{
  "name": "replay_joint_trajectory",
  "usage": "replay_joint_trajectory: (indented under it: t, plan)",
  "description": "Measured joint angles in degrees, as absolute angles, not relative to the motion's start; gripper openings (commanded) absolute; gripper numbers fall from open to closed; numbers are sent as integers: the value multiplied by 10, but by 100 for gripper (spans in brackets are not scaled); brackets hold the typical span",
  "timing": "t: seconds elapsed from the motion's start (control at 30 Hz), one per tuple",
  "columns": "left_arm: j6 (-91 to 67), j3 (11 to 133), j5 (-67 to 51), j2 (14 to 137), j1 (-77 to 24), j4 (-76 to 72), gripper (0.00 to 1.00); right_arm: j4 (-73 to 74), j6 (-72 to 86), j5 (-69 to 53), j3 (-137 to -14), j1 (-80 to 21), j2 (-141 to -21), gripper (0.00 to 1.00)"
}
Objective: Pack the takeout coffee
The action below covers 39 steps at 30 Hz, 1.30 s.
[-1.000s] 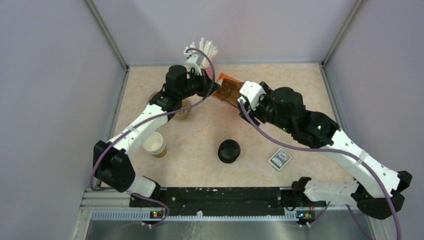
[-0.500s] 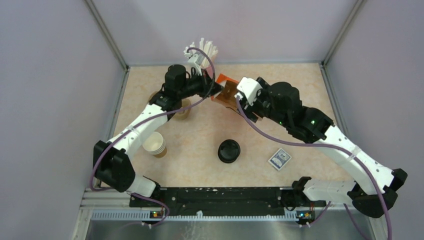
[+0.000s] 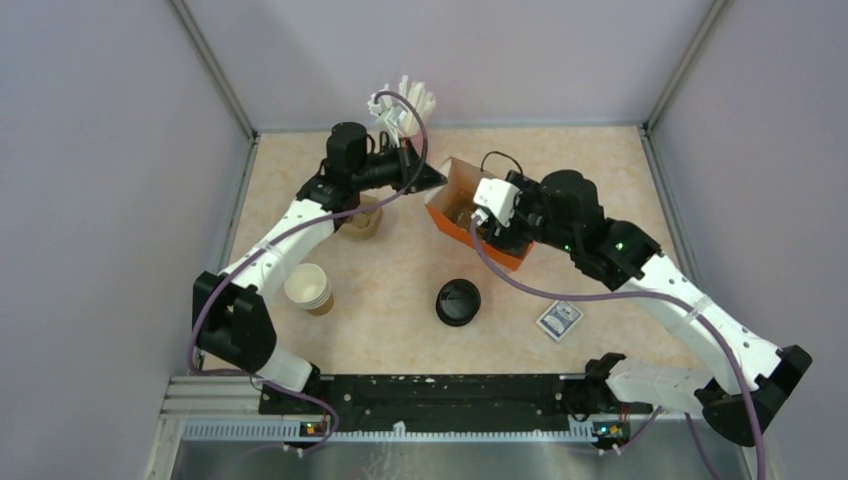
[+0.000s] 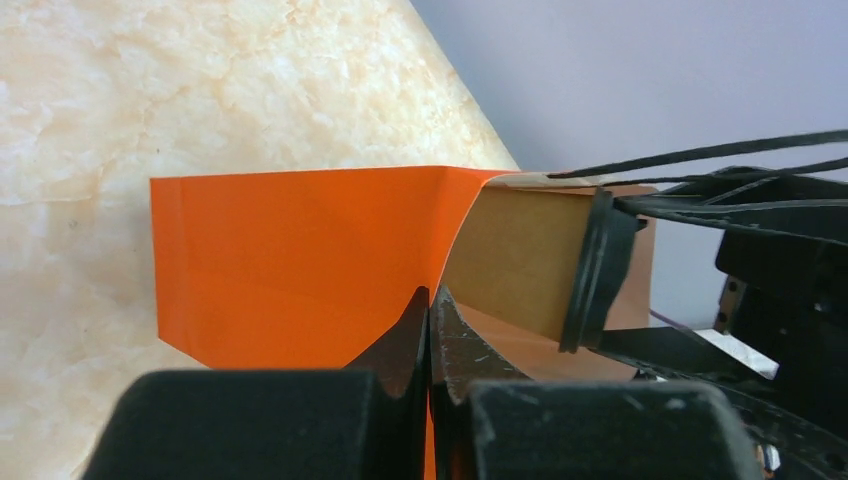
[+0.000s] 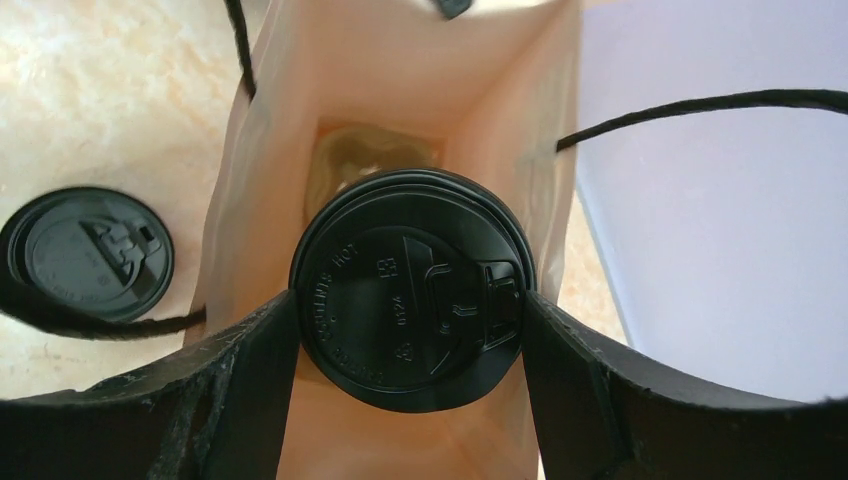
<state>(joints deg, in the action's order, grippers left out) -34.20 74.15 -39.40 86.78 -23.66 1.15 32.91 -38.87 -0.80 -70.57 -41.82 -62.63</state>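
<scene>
Marbled beige counter (image 3: 400,290) under lavender walls carries an orange bag (image 4: 290,265), its rim pinched tight between the clenched fingers of the left pincer (image 4: 430,300). At the bag's open mouth, the right pincer (image 5: 410,330) grasps the takeout coffee (image 5: 400,290) by its black lid, with the bag's walls around the cup.

Overhead view, close wrist views, shared bag (image 3: 452,203)
</scene>
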Motion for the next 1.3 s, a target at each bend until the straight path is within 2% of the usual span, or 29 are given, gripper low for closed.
replay_joint_trajectory:
  t: [0.17, 0.8, 1.3]
  plan:
    - [-298, 742, -403, 868, -237, 23, 0, 325, -407, -32, -679, -418, -622, 64]
    - [-267, 591, -326, 787, -272, -154, 0, 342, -427, -22, -679, -418, -636, 63]
    - [-212, 551, -320, 767, -281, -185, 0, 308, -479, 21, -616, -418, -662, 64]
